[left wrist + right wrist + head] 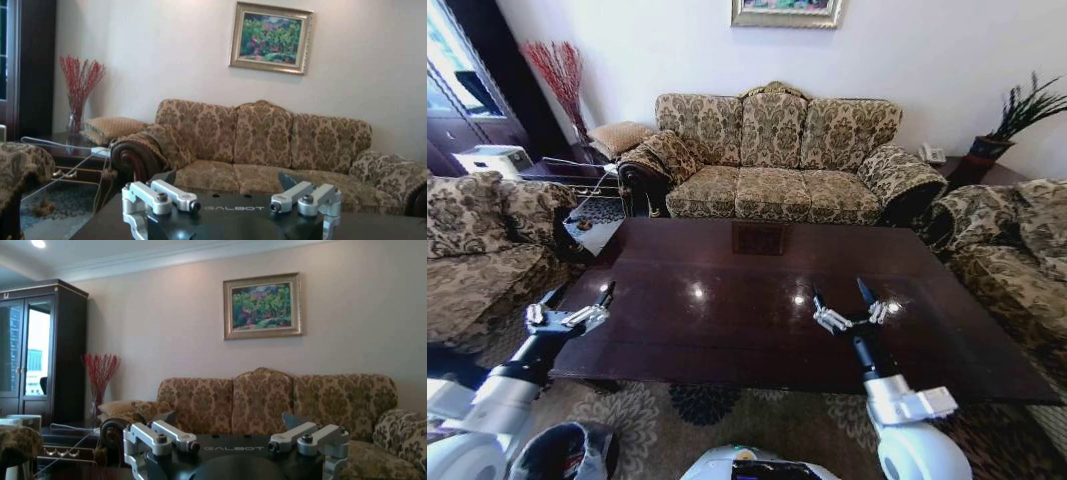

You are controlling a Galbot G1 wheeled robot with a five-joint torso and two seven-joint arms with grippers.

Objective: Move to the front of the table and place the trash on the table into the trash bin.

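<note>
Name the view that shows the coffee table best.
Head view: the table lies whole, its glossy top between the left gripper and right gripper. Both wrist views show just a dark strip of it behind the fingers.

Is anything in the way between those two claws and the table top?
Nothing visible does. The left gripper hovers open at the left edge of the table, and the right gripper hovers open above its near half, with nothing between either and the wood.

The head camera looks down over the table (757, 300) toward the sofa (772, 160); both wrist cameras face that sofa level, apparently lower.
</note>
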